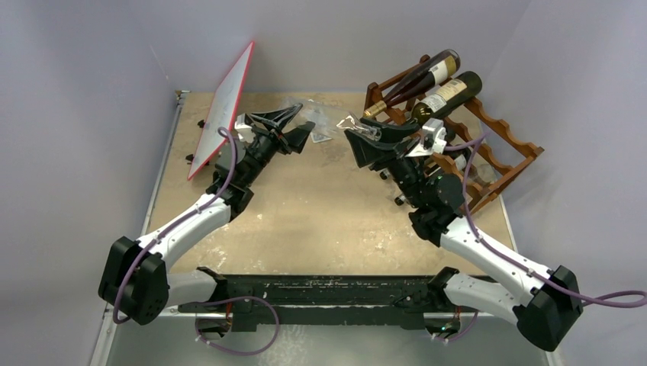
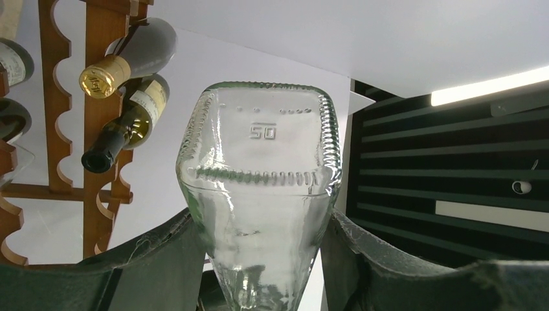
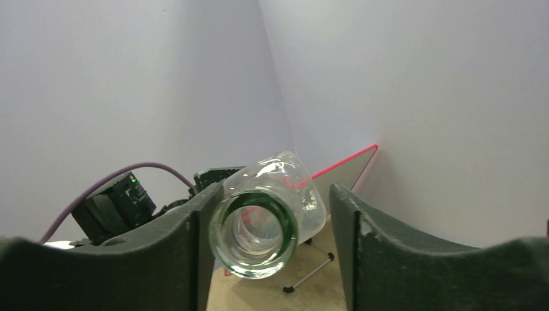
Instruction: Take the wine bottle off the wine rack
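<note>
A clear, empty glass bottle (image 1: 349, 122) hangs above the table between my two grippers. My left gripper (image 1: 305, 122) is shut on its wide base end; in the left wrist view (image 2: 268, 259) both fingers press the glass (image 2: 259, 168), whose embossed base faces the camera. My right gripper (image 1: 355, 145) is open round the bottle's round end (image 3: 256, 227): the left finger (image 3: 162, 259) touches it and the right finger (image 3: 401, 259) stands apart. The dark reddish-brown wine rack (image 1: 500, 156) stands at the back right and holds dark bottles (image 1: 420, 76), (image 1: 450, 93).
A white board with a red edge (image 1: 225, 107) leans on a wire stand at the back left and shows in the right wrist view (image 3: 343, 172). A flat printed card lies on the table behind the grippers. The rack (image 2: 52, 97) and its bottles (image 2: 123, 61) show in the left wrist view.
</note>
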You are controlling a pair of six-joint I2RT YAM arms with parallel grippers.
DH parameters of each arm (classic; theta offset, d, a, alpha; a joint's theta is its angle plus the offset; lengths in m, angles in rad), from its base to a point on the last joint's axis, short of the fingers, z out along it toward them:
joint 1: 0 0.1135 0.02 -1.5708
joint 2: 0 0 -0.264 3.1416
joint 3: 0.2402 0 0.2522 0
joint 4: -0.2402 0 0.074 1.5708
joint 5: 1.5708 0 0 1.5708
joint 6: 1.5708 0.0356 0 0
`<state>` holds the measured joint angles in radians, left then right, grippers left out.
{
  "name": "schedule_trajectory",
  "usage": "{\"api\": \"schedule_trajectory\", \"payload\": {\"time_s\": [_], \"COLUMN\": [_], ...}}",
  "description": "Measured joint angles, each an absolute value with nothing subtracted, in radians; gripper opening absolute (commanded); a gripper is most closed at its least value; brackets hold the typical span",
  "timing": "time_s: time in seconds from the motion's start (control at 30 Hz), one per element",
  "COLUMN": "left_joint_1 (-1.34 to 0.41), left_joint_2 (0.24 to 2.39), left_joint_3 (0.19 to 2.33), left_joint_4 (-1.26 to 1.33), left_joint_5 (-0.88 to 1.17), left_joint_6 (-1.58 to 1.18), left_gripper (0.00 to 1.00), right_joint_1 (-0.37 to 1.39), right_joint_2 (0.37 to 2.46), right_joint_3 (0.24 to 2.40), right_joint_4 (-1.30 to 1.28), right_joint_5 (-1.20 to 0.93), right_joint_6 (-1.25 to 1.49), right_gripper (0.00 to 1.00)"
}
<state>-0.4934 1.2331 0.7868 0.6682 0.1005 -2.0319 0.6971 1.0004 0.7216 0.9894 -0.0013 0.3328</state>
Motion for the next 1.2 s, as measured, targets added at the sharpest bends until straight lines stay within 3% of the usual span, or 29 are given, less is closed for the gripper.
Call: {"api": "schedule_trajectory", "payload": {"time_s": [0.1, 0.2, 0.33, 0.43, 0.63, 0.7, 0.77, 0.8, 1.07, 1.2], "left_joint_1": [-0.493, -0.491, -0.492, -0.494, -0.493, -0.493, -0.493, -0.492, -0.493, -0.494], "left_joint_2": [1.235, 1.237, 1.237, 1.239, 1.245, 1.246, 1.247, 1.247, 1.233, 1.167], "left_joint_3": [0.787, 0.786, 0.770, 0.758, 0.755, 0.754, 0.754, 0.754, 0.738, 0.616], "left_joint_4": [0.667, 0.669, 0.679, 0.678, 0.678, 0.675, 0.677, 0.678, 0.614, 0.594], "left_joint_5": [0.099, 0.096, 0.101, 0.105, 0.105, 0.102, 0.100, 0.100, 0.138, 0.152], "left_joint_6": [-2.032, -2.035, -2.041, -2.041, -2.040, -2.042, -2.043, -2.043, -1.973, -1.944], "left_gripper": [0.00, 0.00, 0.00, 0.00, 0.00, 0.19, 0.54, 0.66, 0.74, 0.76], "right_joint_1": [0.695, 0.691, 0.688, 0.688, 0.676, 0.673, 0.673, 0.673, 0.659, 0.636], "right_joint_2": [1.012, 1.018, 1.036, 1.050, 1.064, 1.069, 1.075, 1.078, 1.109, 1.156], "right_joint_3": [0.722, 0.727, 0.738, 0.745, 0.755, 0.759, 0.767, 0.772, 0.850, 0.919], "right_joint_4": [1.014, 1.029, 1.038, 1.034, 1.028, 1.029, 1.027, 1.024, 0.903, 0.778], "right_joint_5": [-0.012, -0.014, -0.017, -0.013, -0.001, -0.005, -0.002, -0.002, 0.065, 0.097], "right_joint_6": [0.343, 0.348, 0.355, 0.359, 0.353, 0.364, 0.366, 0.369, 0.401, 0.400], "right_gripper": [0.39, 0.53, 0.52, 0.42, 0.01, 0.00, 0.00, 0.00, 0.00, 0.00]}}
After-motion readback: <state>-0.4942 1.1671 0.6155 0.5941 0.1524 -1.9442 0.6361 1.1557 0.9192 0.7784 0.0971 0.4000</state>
